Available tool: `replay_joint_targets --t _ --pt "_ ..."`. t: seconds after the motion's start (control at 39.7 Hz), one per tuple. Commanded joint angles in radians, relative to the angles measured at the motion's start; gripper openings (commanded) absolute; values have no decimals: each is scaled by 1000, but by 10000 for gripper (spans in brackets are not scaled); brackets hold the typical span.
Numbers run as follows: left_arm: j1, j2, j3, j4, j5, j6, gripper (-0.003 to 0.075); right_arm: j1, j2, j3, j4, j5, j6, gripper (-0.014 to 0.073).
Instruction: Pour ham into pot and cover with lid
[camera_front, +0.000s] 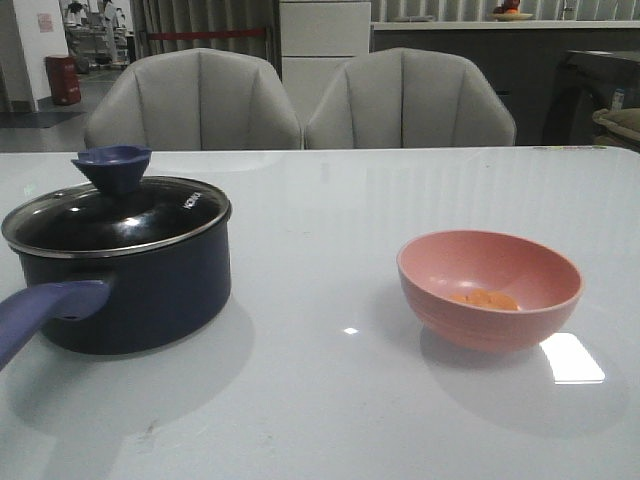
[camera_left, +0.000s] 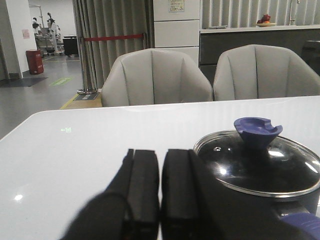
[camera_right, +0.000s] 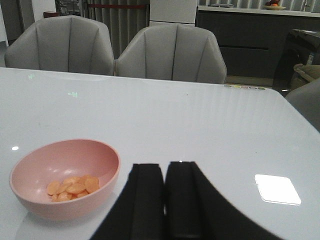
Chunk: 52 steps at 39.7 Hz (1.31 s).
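Note:
The navy pot (camera_front: 130, 290) stands at the left of the table, its purple-blue handle (camera_front: 40, 310) pointing toward the near left. The glass lid (camera_front: 115, 215) with blue knob (camera_front: 112, 166) sits on it; the lid also shows in the left wrist view (camera_left: 260, 165). The ham (camera_front: 483, 298) lies in a pink bowl (camera_front: 490, 288) at the right, and shows in the right wrist view (camera_right: 72, 187). My left gripper (camera_left: 160, 155) is shut and empty, beside the pot. My right gripper (camera_right: 165, 167) is shut and empty, beside the bowl (camera_right: 65, 177). Neither gripper shows in the front view.
Two grey chairs (camera_front: 195, 100) (camera_front: 410, 100) stand behind the table's far edge. The white glossy table (camera_front: 320, 400) carries a bright light reflection (camera_front: 570, 358) near the bowl.

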<state>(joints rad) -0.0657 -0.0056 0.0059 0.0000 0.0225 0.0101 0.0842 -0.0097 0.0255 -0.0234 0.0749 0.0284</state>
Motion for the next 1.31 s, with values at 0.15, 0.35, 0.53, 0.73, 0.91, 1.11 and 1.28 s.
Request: replay_joint_targets --t 0.15,0.35,0.53,0.73,0.91,1.11,1.28 --pt "0 -11 32 0 -81 -10 113 -5 -18 10 -10 -75 -3 147" --pt "0 -11 32 0 -81 -10 113 -5 -18 10 -10 -75 -3 147" --pt "0 -11 32 0 -81 -10 113 -5 -18 10 -10 -75 -3 147" --pt "0 -11 32 0 -81 -10 113 -5 -18 10 -10 -75 -3 147" --pt "0 -11 32 0 -131 -10 113 -5 -18 10 -10 -75 -3 147" --pt "0 -11 -12 -81 -315 -10 113 -5 -18 10 -10 -75 -3 147" --pt "0 58 -195 -113 -112 -10 113 -5 -18 10 -10 -75 -3 147"
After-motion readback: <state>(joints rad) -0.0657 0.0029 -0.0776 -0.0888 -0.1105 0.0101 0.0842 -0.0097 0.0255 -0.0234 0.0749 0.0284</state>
